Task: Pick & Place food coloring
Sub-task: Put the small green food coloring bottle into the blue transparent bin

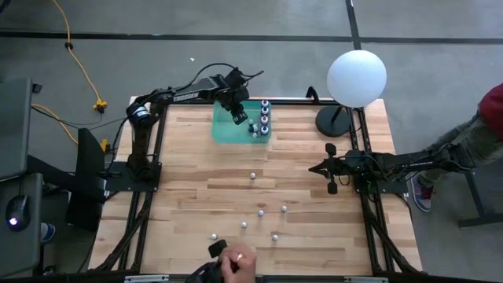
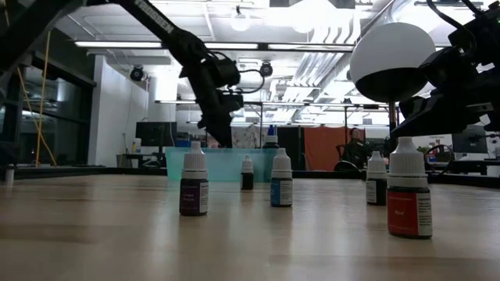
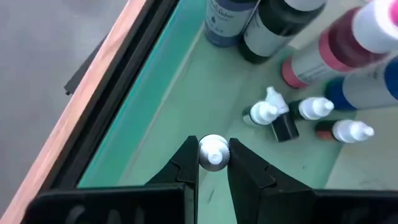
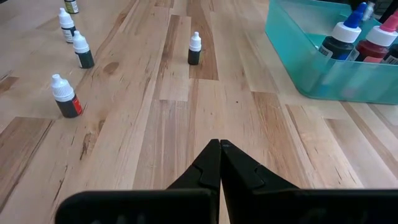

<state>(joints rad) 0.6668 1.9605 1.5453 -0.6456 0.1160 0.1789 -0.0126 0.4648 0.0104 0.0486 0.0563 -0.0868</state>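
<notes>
Red bottle (image 2: 408, 191): closest to the low camera; white cap, red label, upright on the wood, right of the other loose bottles.
Table (image 1: 196, 157): pale wood planks; an arm mounted on each side.
Lamp (image 1: 356, 76): white globe on a dark base, far right corner.
Bin (image 1: 228, 130): teal, clear-walled, at the far edge, left of centre.
Left gripper (image 3: 213, 144): reaches down into the bin's left part; fingers clamped on the white cap of the held bottle (image 3: 213, 157). Cannot tell whether that bottle touches the bin floor.
Right gripper (image 4: 219, 144): at the right side, mid-depth, low over bare wood; fingers pressed together, nothing between them.
Hand (image 1: 240, 262): a person's, at the near edge, centre.
Binned bottles (image 1: 265, 118): clustered along the bin's right side; blue, dark and pink bodies upright, several small white-capped ones beside them, only one lying.
Loose bottles (image 1: 262, 212): five scattered upright on the near half, well apart from the bin.
Lone bottle (image 1: 253, 175): upright mid-table, between the bin and the near group.
</notes>
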